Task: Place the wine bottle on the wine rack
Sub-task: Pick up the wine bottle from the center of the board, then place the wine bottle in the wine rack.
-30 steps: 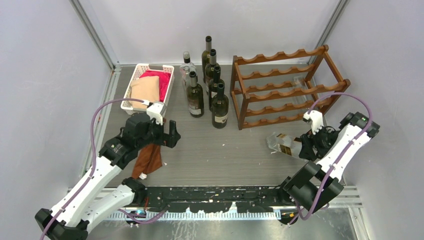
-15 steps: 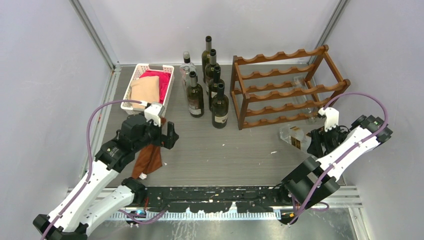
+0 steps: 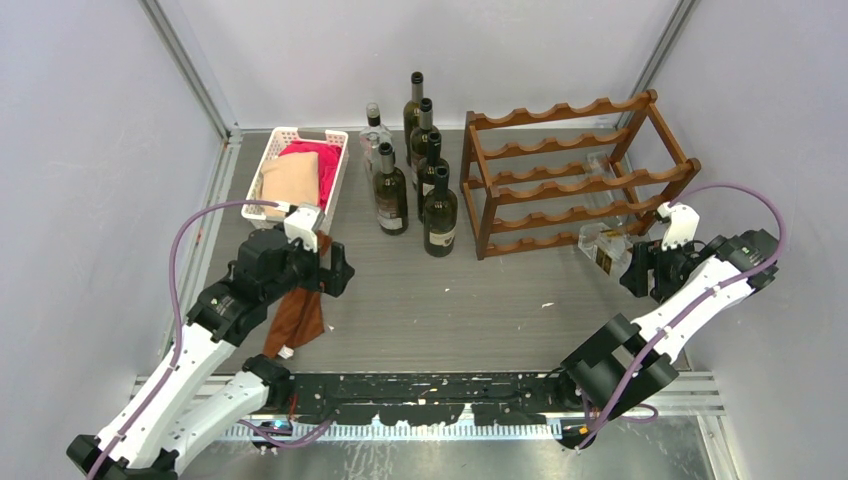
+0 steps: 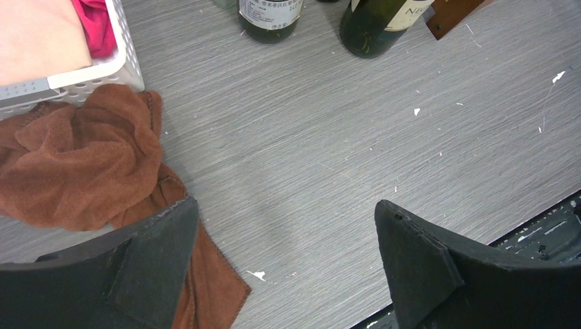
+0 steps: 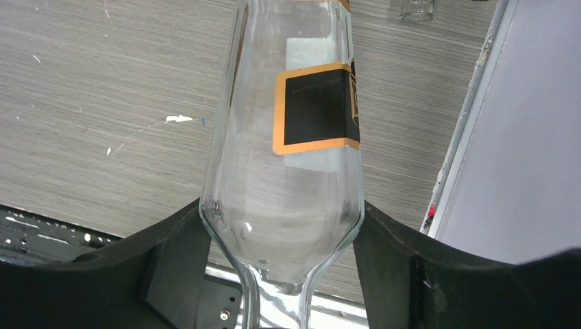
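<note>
The right gripper [image 5: 284,233] is gripping the clear bottle [image 5: 301,137] at its slick shoulder beside the rack's [image 3: 560,180] near right end, risking a slip or rail bump; the left gripper [image 4: 288,253] is hanging open.

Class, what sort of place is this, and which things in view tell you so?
Probably a robot test cell, not a home: bare grey walls, a metal rail holding two arms, and staged props: a wine rack and bottles.
</note>
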Controlling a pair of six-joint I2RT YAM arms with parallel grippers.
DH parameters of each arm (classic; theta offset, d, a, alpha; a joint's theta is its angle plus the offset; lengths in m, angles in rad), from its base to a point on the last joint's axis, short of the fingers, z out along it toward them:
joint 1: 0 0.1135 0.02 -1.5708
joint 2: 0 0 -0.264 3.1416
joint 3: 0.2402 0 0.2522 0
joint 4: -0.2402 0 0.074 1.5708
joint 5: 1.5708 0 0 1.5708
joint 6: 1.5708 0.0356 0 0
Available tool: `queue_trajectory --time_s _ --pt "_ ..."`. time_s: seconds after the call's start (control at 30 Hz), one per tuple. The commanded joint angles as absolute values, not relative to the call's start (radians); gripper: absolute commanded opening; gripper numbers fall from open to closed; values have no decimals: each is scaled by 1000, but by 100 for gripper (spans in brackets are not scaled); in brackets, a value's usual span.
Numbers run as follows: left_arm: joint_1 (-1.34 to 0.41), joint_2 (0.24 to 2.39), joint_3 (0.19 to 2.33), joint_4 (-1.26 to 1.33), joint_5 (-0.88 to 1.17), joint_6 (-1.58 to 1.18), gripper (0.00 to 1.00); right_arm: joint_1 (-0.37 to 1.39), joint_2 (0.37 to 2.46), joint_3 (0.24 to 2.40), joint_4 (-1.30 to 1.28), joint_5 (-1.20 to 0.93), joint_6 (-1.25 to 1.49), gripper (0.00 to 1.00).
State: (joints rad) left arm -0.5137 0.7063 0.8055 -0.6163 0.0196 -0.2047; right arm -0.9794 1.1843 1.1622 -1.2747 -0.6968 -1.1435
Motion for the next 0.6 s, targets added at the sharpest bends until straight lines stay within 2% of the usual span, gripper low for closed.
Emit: queue_trajectory --time_s 0.0,0.57 --pt "-495 693 805 -579 49 -196 98 -985 1159 1163 -1157 -849 -1067 1" --pt "-458 695 799 -564 86 -202 98 -963 1206 1117 -1091 -887 -1026 1"
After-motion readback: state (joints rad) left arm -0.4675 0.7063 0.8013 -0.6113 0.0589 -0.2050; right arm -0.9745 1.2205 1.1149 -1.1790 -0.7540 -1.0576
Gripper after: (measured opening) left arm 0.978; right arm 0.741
